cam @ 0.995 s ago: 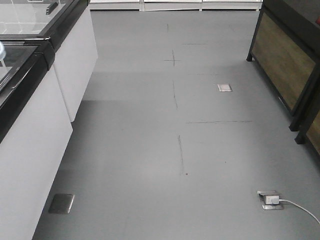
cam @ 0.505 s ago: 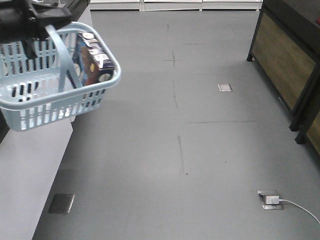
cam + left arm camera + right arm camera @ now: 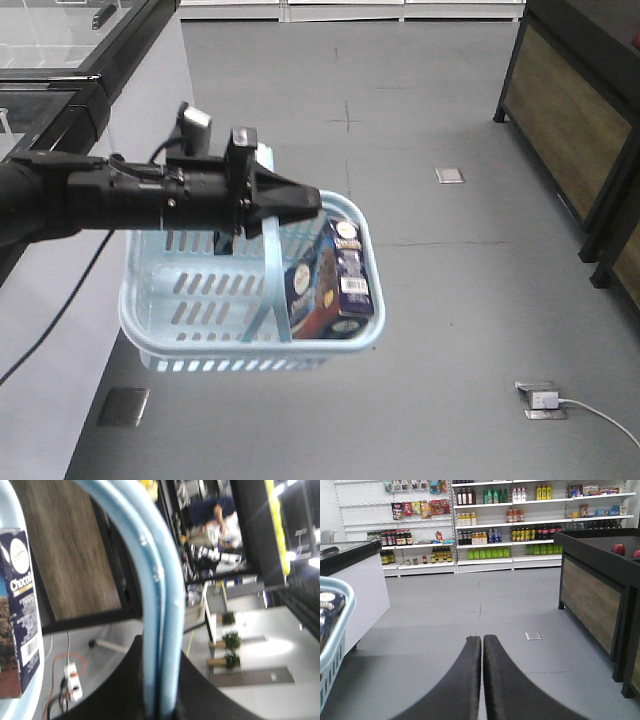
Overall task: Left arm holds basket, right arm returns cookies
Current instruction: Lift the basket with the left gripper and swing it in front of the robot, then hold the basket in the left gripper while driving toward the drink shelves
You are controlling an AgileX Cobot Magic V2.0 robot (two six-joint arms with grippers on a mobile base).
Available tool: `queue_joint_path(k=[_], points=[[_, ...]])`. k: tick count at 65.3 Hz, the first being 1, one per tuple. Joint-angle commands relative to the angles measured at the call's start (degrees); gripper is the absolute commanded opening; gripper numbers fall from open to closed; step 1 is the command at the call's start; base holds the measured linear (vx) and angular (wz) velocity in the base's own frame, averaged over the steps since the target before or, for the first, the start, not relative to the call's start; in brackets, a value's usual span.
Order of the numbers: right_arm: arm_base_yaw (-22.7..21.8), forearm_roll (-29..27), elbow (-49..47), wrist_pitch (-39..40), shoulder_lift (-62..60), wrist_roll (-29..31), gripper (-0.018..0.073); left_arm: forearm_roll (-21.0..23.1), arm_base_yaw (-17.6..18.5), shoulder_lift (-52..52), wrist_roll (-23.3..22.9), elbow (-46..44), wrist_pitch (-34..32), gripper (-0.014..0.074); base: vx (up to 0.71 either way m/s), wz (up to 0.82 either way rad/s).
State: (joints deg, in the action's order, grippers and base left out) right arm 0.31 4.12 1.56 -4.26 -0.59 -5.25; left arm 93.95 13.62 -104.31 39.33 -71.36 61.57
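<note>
Risk of swing: I see the left gripper (image 3: 312, 200) clamped on the handle (image 3: 268, 270) of the basket (image 3: 210, 352), cookies (image 3: 345, 275) upright at its 3 o'clock wall; right gripper (image 3: 482, 642) pressed together, empty. An off-centre pull could twist the handle loose

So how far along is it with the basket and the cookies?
Done: the left gripper is clamped on the handle of the basket, carrying it above the floor. In hand: nothing for the right gripper, which is shut, empty and off to the basket's side. Left: the cookies lie inside the basket, so lifting them out and returning them has not begun.
</note>
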Motion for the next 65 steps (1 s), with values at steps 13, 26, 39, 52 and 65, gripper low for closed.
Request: queue_joint_path(k=[13,26,39,52,65], points=[[-0.23,0.52,0.21,4.26,-0.71,0.01,-0.0008,7.95,9.72,3.2,8.42,7.58,2.45,-0.0008,0.0,0.0],[-0.23,0.52,0.21,4.26,-0.71,0.01,-0.0008,7.95,14.48,3.2,9.42,11.65,-0.03,-0.0008,0.0,0.0],[-0.23,0.52,0.21,4.26,-0.71,0.01,-0.0008,7.95,18.09,2.99,10.35,11.88,0.29,-0.0008,0.0,0.0],[-0.23,0.52,0.21,4.26,-0.71,0.01,-0.0008,7.95,19.41,2.99,9.66,11.88,-4.05,-0.0008,0.0,0.0],[-0.23,0.52,0.21,4.26,-0.71,0.01,-0.0008,7.71,19.41,2.99,8.88,11.88,-7.22,-0.0007,0.0,0.0]])
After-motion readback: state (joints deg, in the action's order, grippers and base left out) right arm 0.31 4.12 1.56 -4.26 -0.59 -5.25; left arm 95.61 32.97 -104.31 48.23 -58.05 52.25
